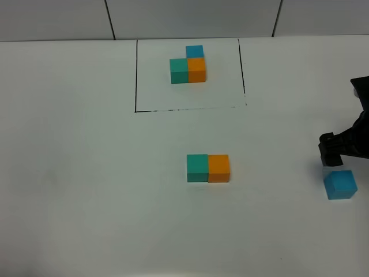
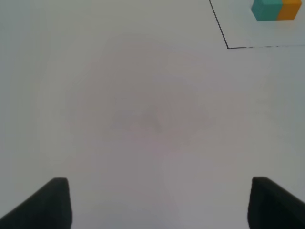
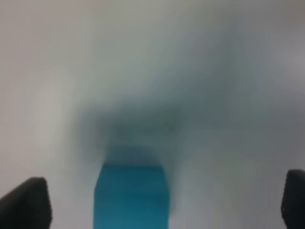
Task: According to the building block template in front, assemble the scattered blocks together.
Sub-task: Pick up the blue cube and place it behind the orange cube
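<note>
The building block template (image 1: 187, 63) is an L of teal, orange and blue cubes inside a thin black rectangle at the far middle of the table. The scattered teal cube (image 1: 197, 168) and orange cube (image 1: 218, 168) touch side by side mid-table. The scattered blue cube (image 1: 340, 184) lies alone at the right edge. My right gripper (image 1: 333, 154) hovers just behind it. In the blurred right wrist view the gripper (image 3: 159, 205) is open, with the blue cube (image 3: 131, 196) between its fingers, untouched. My left gripper (image 2: 159, 207) is open and empty over bare table.
The white table (image 1: 86, 173) fills the exterior view, with a grey panelled wall (image 1: 184, 17) behind it. The left wrist view shows the template's teal and orange cubes (image 2: 276, 9) and a corner of the black border (image 2: 228, 46) far off.
</note>
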Tool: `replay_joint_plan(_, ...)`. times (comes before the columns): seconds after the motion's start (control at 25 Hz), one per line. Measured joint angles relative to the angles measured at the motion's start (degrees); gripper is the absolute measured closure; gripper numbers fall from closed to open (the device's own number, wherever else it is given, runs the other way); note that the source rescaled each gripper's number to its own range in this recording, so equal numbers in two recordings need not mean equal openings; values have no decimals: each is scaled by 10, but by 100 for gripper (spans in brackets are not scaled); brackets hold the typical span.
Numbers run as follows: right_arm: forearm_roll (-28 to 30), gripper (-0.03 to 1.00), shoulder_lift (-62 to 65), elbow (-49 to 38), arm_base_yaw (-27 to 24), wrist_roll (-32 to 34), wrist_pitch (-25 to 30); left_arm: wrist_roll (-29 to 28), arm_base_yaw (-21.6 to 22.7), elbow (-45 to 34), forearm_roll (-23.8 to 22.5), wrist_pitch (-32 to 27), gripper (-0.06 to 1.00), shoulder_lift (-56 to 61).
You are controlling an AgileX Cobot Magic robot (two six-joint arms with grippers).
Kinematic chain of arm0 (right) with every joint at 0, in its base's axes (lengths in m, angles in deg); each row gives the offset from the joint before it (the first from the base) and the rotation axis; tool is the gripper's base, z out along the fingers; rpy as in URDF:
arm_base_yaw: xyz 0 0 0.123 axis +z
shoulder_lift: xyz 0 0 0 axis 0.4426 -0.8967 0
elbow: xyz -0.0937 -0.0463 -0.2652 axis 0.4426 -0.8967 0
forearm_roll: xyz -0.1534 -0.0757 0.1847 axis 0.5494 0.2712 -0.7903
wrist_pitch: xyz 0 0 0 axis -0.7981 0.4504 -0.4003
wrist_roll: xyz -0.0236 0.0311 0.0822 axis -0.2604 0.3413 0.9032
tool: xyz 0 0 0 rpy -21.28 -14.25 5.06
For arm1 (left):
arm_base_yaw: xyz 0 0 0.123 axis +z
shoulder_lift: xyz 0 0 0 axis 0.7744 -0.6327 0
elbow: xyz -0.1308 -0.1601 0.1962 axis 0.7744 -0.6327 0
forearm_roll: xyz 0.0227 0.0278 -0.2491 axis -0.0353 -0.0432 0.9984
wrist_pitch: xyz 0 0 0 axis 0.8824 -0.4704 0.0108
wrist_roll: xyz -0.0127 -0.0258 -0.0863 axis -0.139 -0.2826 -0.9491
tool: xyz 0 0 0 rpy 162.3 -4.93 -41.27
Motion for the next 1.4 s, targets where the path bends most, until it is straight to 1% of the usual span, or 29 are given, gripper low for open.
replay_joint_plan(0.08, -25, 0, -8, 0, -4, -22, 4, 0, 0, 0, 0, 0, 26, 0)
replay_joint_plan(0.16, -38, 0, -22, 0, -9, -34, 2, 0, 0, 0, 0, 0, 26, 0)
replay_joint_plan(0.4, -47, 3, -79, -8, -23, -50, -20, 0, 0, 0, 0, 0, 26, 0)
replay_joint_plan(0.48, -52, 5, -96, -10, -25, -57, -28, 0, 0, 0, 0, 0, 26, 0)
replay_joint_plan(0.56, -58, 12, -103, -10, -25, -63, -39, 0, 0, 0, 0, 0, 26, 0)
replay_joint_plan(0.64, -64, 25, -106, -11, -25, -64, -46, 0, 0, 0, 0, 0, 26, 0)
replay_joint_plan(0.72, -69, 45, -106, -11, -25, -64, -48, 0, 0, 0, 0, 0, 26, 0)
replay_joint_plan(0.76, -70, 60, -106, -11, -25, -63, -48, 0, 0, 0, 0, 0, 26, 0)
replay_joint_plan(0.8, -72, 80, -106, -11, -25, -57, -48, 0, 0, 0, 0, 0, 26, 0)
replay_joint_plan(0.84, -73, 97, -106, -11, -25, -52, -48, 0, 0, 0, 0, 0, 26, 0)
replay_joint_plan(0.88, -73, 93, -106, -11, -25, -48, -49, 0, 0, 0, 0, 0, 26, 0)
replay_joint_plan(1.0, -73, 94, -104, -9, -18, -31, -56, 0, 0, 0, 0, 0, 26, 0)
replay_joint_plan(1.12, -71, 94, -92, 18, 6, -7, -44, 0, 0, 0, 0, 0, 26, 0)
replay_joint_plan(1.24, -56, 94, -88, 83, 43, 28, -16, 0, 0, 0, 0, 0, 26, 0)
replay_joint_plan(1.4, -31, 94, -113, 189, 113, 89, 48, 0, 0, 0, 0, 0, 26, 0)
